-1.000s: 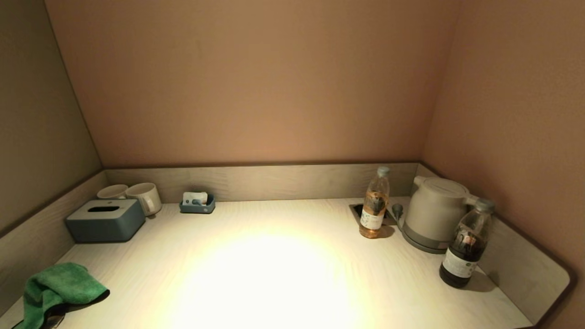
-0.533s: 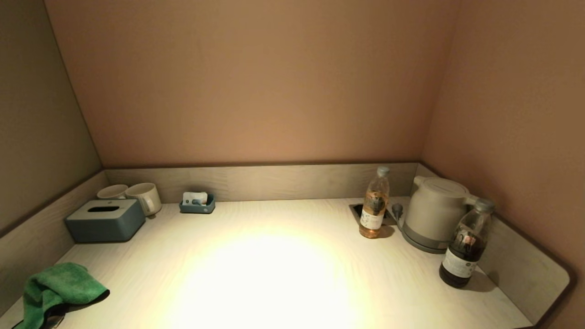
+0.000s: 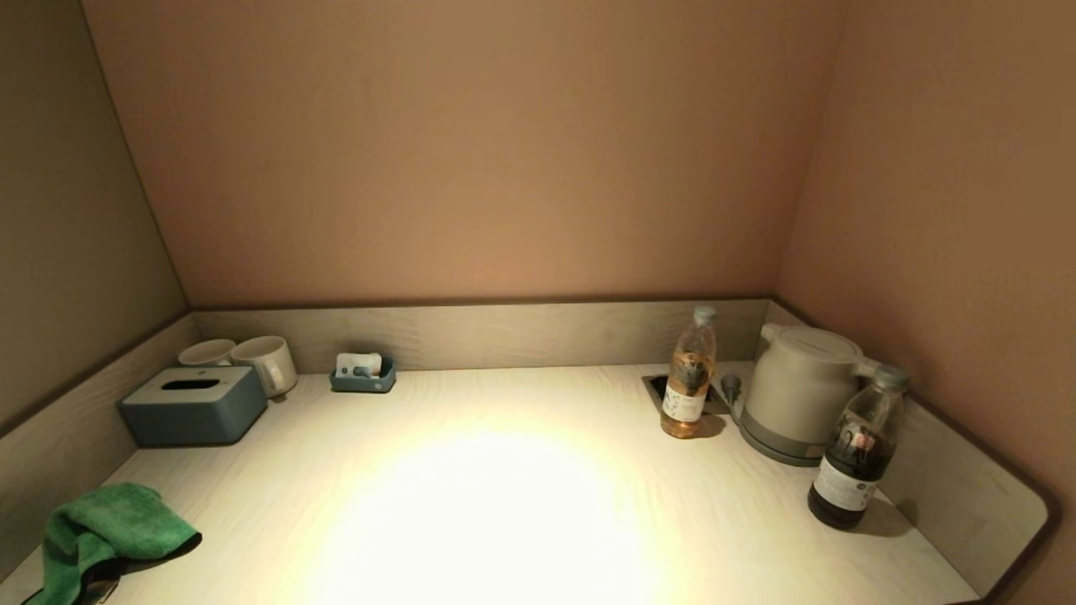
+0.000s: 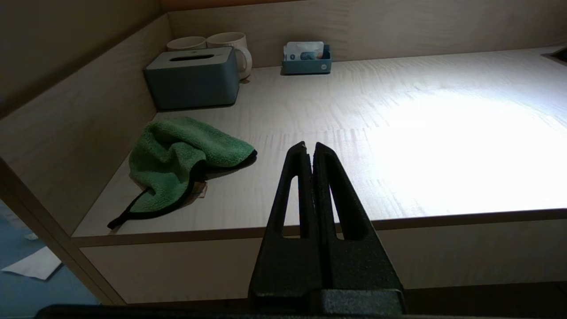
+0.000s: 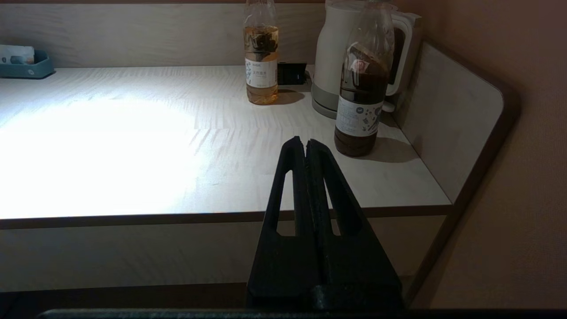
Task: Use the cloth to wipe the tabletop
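A crumpled green cloth [image 3: 109, 529] lies on the pale wooden tabletop [image 3: 504, 504] at its near left corner; it also shows in the left wrist view [image 4: 177, 155]. My left gripper [image 4: 308, 146] is shut and empty, held above and in front of the table's front edge, to the right of the cloth. My right gripper [image 5: 305, 141] is shut and empty, also above and in front of the table edge, near the dark bottle [image 5: 363, 88]. Neither gripper shows in the head view.
At the back left stand a blue-grey tissue box [image 3: 193, 405], two white mugs [image 3: 252, 360] and a small blue tray [image 3: 363, 376]. At the right stand a pale tea bottle [image 3: 688, 378], a white kettle [image 3: 799, 391] and the dark bottle [image 3: 857, 462]. Low walls rim the table.
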You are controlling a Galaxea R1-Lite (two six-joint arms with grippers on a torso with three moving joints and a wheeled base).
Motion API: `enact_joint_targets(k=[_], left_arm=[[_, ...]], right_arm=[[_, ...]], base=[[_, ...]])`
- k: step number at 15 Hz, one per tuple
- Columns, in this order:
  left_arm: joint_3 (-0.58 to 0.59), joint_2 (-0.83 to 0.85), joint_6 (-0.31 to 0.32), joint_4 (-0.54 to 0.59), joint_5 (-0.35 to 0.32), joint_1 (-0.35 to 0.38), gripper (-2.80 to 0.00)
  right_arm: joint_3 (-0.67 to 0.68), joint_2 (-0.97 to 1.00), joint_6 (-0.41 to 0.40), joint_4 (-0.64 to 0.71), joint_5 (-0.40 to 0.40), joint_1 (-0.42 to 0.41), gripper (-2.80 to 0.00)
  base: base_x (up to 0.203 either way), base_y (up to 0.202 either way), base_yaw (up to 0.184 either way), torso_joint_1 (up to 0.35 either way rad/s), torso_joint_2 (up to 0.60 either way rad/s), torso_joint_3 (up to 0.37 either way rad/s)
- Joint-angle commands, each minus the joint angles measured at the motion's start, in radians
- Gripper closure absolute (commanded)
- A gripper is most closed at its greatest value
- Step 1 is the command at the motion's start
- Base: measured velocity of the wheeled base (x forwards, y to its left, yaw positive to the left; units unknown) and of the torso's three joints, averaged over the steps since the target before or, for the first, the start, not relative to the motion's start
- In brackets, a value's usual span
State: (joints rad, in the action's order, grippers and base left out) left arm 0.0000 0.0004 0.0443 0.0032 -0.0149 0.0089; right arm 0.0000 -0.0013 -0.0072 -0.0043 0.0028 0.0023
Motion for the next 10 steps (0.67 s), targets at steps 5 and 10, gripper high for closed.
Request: enact_joint_targets(k=[5,10], left_arm=[[0.0,0.0,0.0,0.0,0.0,0.0,0.0],[0.0,0.0,0.0,0.0,0.0,0.0,0.0]], right_arm=[[0.0,0.001,0.0,0.0,0.0,0.001,0.0],[0.0,0.001,0.0,0.0,0.0,0.001,0.0]], base=[[0.0,0.0,0.0,0.0,0.0,0.0],[0.0,0.0,0.0,0.0,0.0,0.0]])
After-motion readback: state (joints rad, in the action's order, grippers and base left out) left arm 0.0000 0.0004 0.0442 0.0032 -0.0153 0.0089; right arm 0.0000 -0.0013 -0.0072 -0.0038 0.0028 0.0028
